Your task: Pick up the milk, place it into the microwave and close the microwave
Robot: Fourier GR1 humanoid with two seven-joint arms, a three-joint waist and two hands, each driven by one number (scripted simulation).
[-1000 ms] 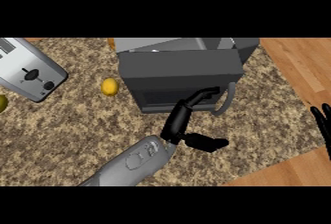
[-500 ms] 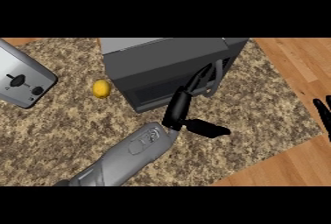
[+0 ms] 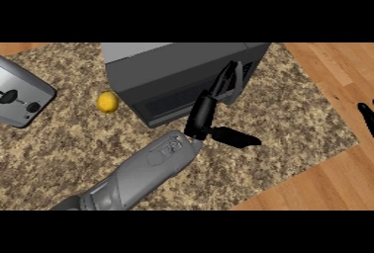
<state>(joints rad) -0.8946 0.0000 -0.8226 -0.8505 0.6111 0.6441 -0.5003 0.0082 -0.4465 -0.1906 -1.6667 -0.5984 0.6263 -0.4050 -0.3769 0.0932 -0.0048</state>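
From the head view you look steeply down on a speckled brown granite counter top (image 3: 292,118), with a band of light wooden floor (image 3: 329,183) along its right and lower right edge. The dark grey box-shaped microwave (image 3: 175,69) sits at the top centre of the counter, and its door looks closed, the front face showing as one flat dark panel. The carton of milk is nowhere you can see; if it is inside the microwave, the closed front hides it. Your left hand (image 3: 211,106) comes up from the lower left on its grey forearm (image 3: 139,173) and lies against the microwave's front right part, its black fingers (image 3: 230,79) stretched straight up along the face and touching it, the thumb (image 3: 234,137) stuck out to the right over the counter. That hand is fully extended and has hold of nothing. To the left of the microwave, just beside its lower left corner, a small yellow lemon (image 3: 107,102) rests on the counter, apart from the hand. Further left, at the edge of the view, you see a silver metal toaster (image 3: 21,101) with black knobs, partly cut off. Your right hand (image 3: 366,118) shows only as black fingers pointing up at the far right edge, over the wooden floor, resting and holding nothing.
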